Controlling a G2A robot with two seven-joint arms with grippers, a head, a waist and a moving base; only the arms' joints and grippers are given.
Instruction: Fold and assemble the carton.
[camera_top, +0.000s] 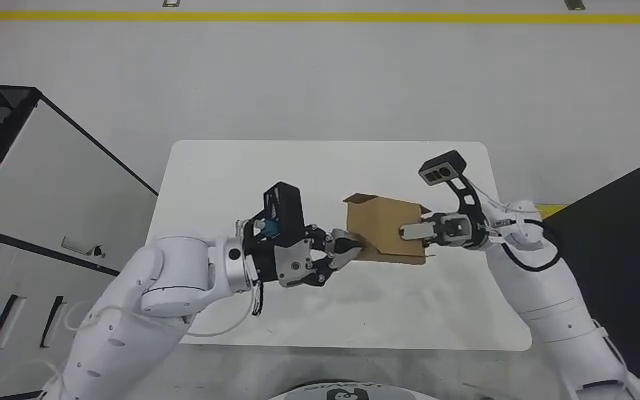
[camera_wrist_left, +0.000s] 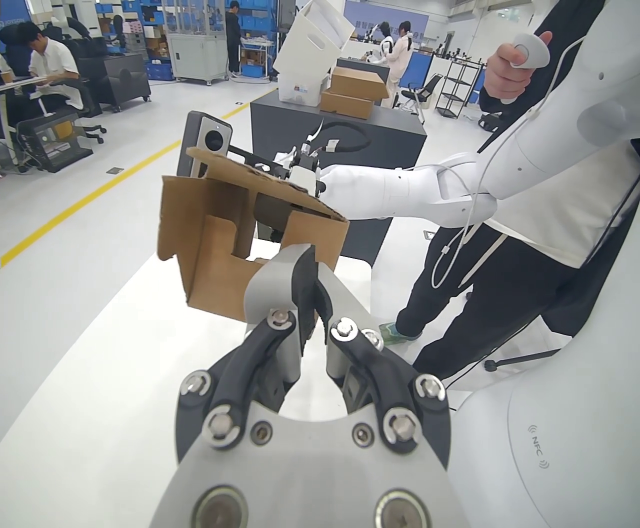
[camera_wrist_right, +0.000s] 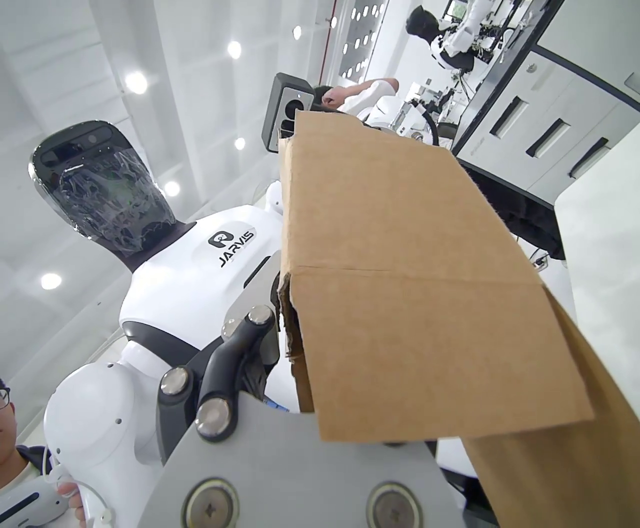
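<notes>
Jaws of the left gripper (camera_top: 343, 244) are pinching the carton (camera_top: 383, 235) at its end toward the left edge of the table (camera_top: 230, 180); the right gripper (camera_top: 410, 231) is clamping the opposite end, long axis running between them.

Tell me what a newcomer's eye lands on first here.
A half-folded brown carton sits over the middle of the white table, between the two arms. The left gripper is shut on one end; the right gripper meets the opposite end.
</notes>
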